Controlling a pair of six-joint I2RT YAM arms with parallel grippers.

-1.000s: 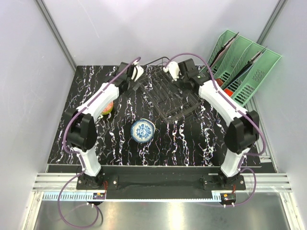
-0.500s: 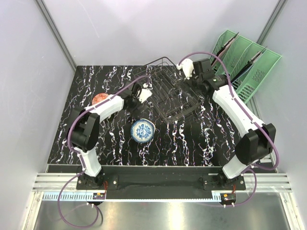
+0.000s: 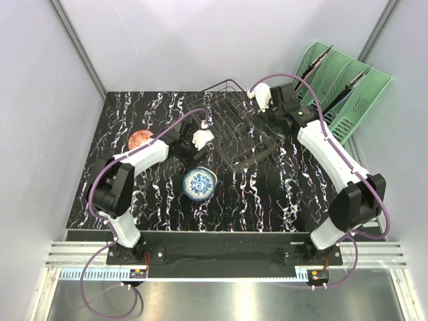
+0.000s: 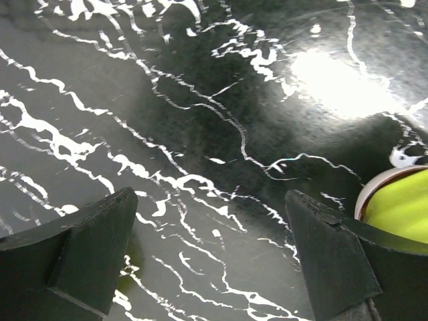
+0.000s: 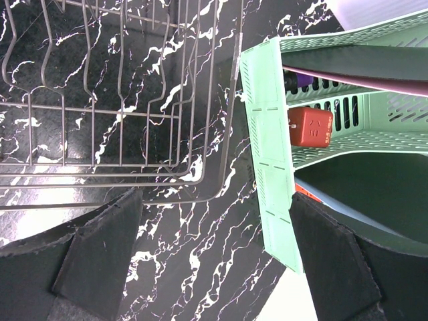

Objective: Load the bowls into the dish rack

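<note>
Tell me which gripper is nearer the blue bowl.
Left. The left gripper is just beyond the bowl; the right gripper is farther, at the rack's far right corner.

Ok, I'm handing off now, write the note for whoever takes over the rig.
Left gripper: open, empty, above the table just left of the dish rack.
Right gripper: open, empty, at the rack's far right corner.
Blue-patterned bowl and red-patterned bowl sit on the table; a lime-green bowl shows at the edge of the left wrist view.
Done: no bowl racked.
Left: load them all.
</note>
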